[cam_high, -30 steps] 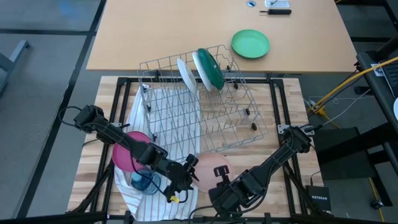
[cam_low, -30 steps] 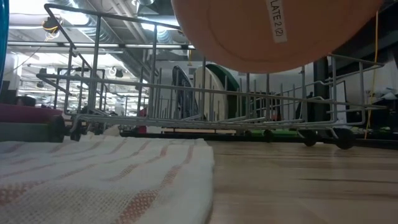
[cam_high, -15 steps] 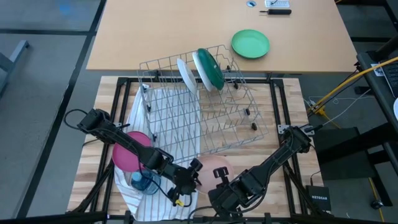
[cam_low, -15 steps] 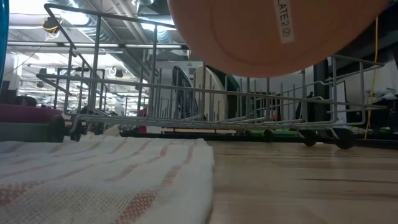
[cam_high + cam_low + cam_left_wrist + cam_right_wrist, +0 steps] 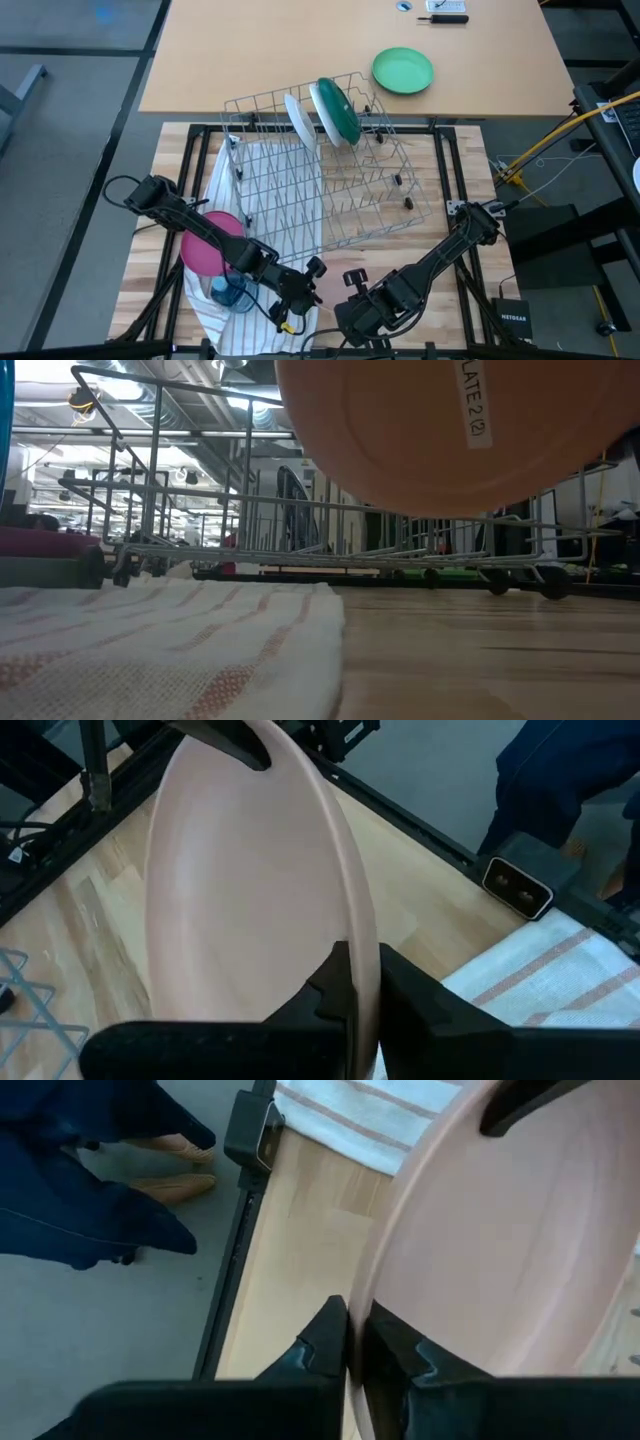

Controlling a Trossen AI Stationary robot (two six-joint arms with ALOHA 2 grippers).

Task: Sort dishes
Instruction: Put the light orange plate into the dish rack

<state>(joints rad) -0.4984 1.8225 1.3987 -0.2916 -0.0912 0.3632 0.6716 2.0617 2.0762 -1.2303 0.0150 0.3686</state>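
A pale pink plate point(image 5: 333, 268) hangs over the table's near edge between my two grippers, tipped up steeply. Its underside point(image 5: 420, 430), with a label, faces the low camera. My left gripper point(image 5: 310, 283) is shut on the plate's left rim, and my right gripper point(image 5: 350, 282) is shut on its right rim. A magenta plate point(image 5: 205, 250) lies on the striped towel point(image 5: 262, 165). A white plate point(image 5: 298, 120) and a dark green-backed plate point(image 5: 337, 110) stand on edge between the wires of the rack point(image 5: 330, 190). My left gripper pinches the plate's rim point(image 5: 362, 935) between its two fingers, one finger on the upper face and one on the underside. It comes at the plate from the table's left. The plate is clear of the table. My right gripper pinches the opposite rim point(image 5: 368, 1295) between its two fingers, one on each face, coming from the table's right. The plate stands tilted in the hold, lifted clear of the wood.
A small blue see-through container point(image 5: 230, 292) sits on the towel beside the magenta plate. A vivid green plate point(image 5: 403, 71) lies on the far table. A person in dark blue point(image 5: 90, 1180) stands just past the near edge.
My left gripper has moved a little toward the table's right and near edge, up to the plate's left rim. The plate has tipped steeper, showing less of its face from above, and has come lower and larger in the low view.
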